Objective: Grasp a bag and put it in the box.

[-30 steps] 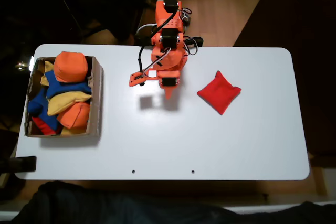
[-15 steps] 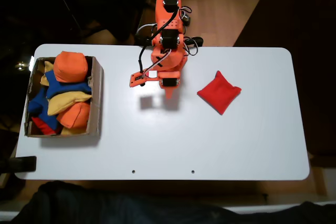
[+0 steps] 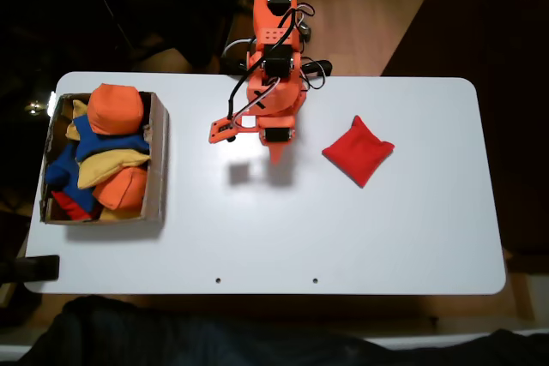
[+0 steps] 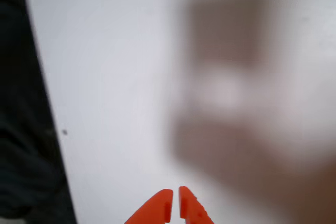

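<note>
Lying untouched on the white surface (image 3: pixel 412 229), the red bag (image 3: pixel 358 150) was recorded well apart from the box (image 3: pixel 158 160); fingers (image 4: pixel 174 205) clenched empty, grasp not yet begun.

In the fixed view, an orange arm (image 3: pixel 274 66) reaches down from the top centre of the frame over a white table (image 3: pixel 386 237), its gripper (image 3: pixel 276 150) pointing toward the lower edge with nothing in it. The red bag (image 3: pixel 358 150) lies flat on the table right of centre, near the gripper but apart from it. At the left edge sits the box (image 3: pixel 158 160), piled with orange, blue and yellow beanbags (image 3: pixel 111 156).
</note>
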